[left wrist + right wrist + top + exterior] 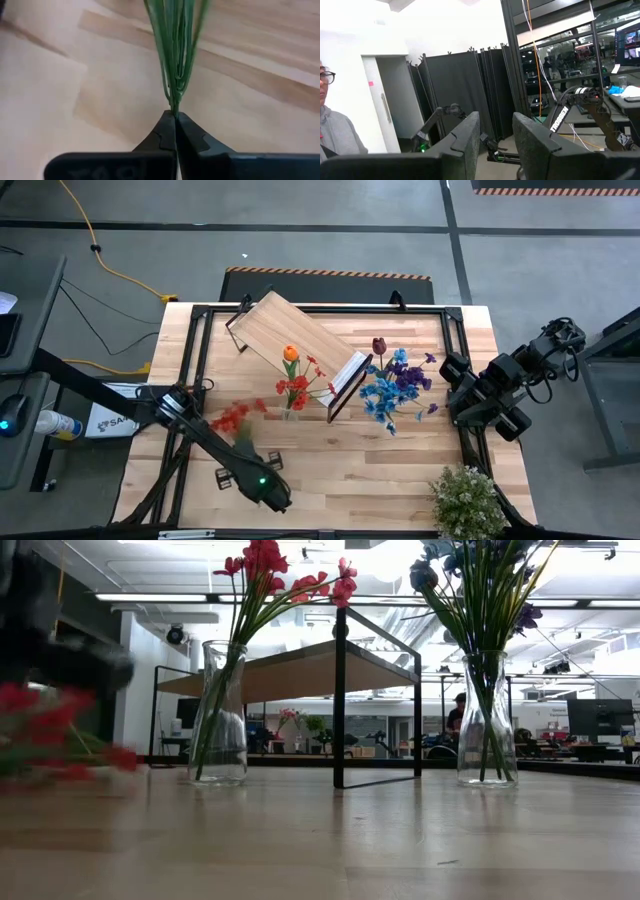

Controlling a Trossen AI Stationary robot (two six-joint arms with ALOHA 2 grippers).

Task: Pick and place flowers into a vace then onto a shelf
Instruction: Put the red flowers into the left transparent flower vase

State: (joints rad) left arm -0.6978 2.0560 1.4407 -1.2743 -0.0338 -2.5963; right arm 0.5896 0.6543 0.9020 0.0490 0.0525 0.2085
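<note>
The chief risk is judged to be a slip: in the left wrist view the green stems (175, 55) are pinched only at their very ends by the closed left tool (175, 131), so the spray could pivot or be dropped if it is swung quickly. A second risk is seen at the vase (290, 412) near the bench's centre, which already carries red flowers and an orange tulip (290, 353); its neck is narrow, and it could be knocked over if the stems are brought in tilted. The held red spray (232, 418) is seen in the high view at about nine o'clock of that vase, near but apart, its blooms pointing away from the tool, which lies toward six o'clock of the blooms along the left arm. In the low view the blooms appear blurred at nine o'clock, close above the bench (400, 470); whether they touch it cannot be told. The shelf (295, 330) stands at twelve o'clock of the vase, and a second vase with blue and purple flowers (398, 385) stands at three o'clock. The right tool (495, 135) is held open and empty at the bench's three o'clock edge, raised and pointing out into the room.
</note>
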